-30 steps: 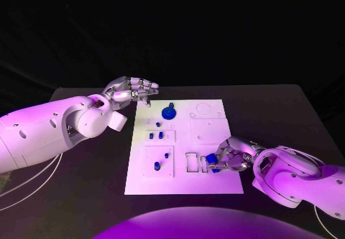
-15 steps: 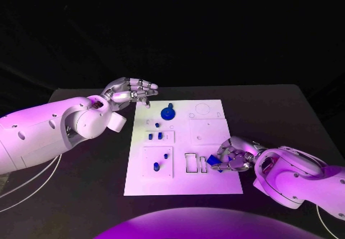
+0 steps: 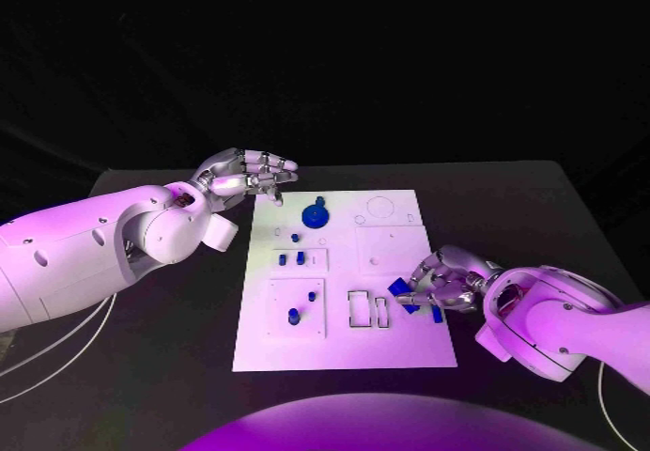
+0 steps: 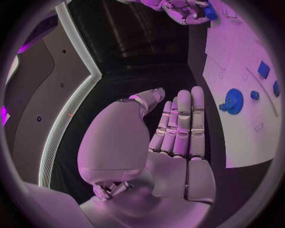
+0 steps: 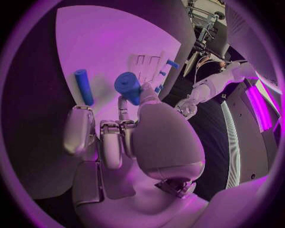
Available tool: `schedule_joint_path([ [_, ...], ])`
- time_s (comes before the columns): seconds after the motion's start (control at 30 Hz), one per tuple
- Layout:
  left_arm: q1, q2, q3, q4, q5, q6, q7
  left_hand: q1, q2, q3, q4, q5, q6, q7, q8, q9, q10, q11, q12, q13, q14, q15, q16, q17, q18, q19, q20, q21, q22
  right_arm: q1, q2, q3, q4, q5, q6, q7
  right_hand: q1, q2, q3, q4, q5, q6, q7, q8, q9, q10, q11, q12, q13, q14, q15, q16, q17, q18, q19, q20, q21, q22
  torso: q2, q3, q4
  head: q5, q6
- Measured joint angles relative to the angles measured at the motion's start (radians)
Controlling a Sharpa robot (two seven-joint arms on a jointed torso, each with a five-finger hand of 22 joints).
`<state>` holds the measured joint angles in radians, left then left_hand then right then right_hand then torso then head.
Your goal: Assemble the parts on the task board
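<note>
Blue and short, a part (image 3: 402, 287) sits pinched in the right hand (image 3: 443, 282) above the task board (image 3: 346, 348) near its right edge, its long axis slanting just beside two upright slots (image 3: 367, 308), while the left hand (image 3: 248, 174) hovers empty, fingers loosely together, off the far-left corner.

- The left hand (image 4: 172, 137) lies empty, fingers straight and together.
- The board (image 4: 237, 85) sits at 3 o'clock, bearing a round blue part (image 4: 232, 100).
- The right hand (image 4: 181, 9) holds a blue part (image 4: 209, 11) at 1 o'clock.

Task board (image 3: 346, 352) mid-table (image 3: 515, 207) — parts (image 3: 315, 215) on it.
</note>
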<state>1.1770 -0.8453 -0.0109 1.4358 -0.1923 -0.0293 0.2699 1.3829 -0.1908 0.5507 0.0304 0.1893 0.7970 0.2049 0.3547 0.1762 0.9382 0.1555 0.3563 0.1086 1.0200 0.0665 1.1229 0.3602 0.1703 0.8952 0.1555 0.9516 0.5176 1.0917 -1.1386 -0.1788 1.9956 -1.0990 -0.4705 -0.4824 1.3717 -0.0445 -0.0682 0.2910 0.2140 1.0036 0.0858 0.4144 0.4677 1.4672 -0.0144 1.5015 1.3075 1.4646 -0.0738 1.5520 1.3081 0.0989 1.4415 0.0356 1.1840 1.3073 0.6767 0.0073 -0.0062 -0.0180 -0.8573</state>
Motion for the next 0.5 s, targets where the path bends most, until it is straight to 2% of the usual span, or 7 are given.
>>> schedule_joint_path([
  [0.23,0.0,0.0,0.0,0.0,0.0,0.001,0.0,0.0,0.0,0.0,0.0,0.0,0.0,0.0,0.0,0.0,0.0,0.0,0.0,0.0,0.0,0.0,0.0,0.0,0.0,0.0,0.0,0.0,0.0,0.004,0.017,0.0,0.006,0.047,-0.001,0.009,-0.026,0.025,-0.006,0.003,-0.004,0.0,0.0,-0.001,0.0,-0.001,-0.005,0.003,0.0,0.002,-0.005,0.0,0.0,0.0,0.0,0.0,0.004,0.0,0.001,0.0004,-0.0001,0.001,0.0],
  [0.5,0.0,0.001,0.0,0.0,0.0,0.002,-0.001,0.0,0.0,0.0,0.0,0.0,0.0,0.0,0.0,0.0,0.0,0.0,0.0,0.0,0.0,0.0,0.0,0.0,0.0,0.0,0.0,0.0,0.0,-0.002,0.078,-0.001,-0.01,0.075,0.015,0.014,-0.068,0.03,-0.015,0.002,-0.004,0.006,0.006,-0.002,0.0,-0.001,-0.005,0.004,0.0,0.002,-0.005,0.0,0.0,0.0,0.003,-0.003,0.004,0.001,0.002,0.0003,-0.0011,0.003,-0.002],
])
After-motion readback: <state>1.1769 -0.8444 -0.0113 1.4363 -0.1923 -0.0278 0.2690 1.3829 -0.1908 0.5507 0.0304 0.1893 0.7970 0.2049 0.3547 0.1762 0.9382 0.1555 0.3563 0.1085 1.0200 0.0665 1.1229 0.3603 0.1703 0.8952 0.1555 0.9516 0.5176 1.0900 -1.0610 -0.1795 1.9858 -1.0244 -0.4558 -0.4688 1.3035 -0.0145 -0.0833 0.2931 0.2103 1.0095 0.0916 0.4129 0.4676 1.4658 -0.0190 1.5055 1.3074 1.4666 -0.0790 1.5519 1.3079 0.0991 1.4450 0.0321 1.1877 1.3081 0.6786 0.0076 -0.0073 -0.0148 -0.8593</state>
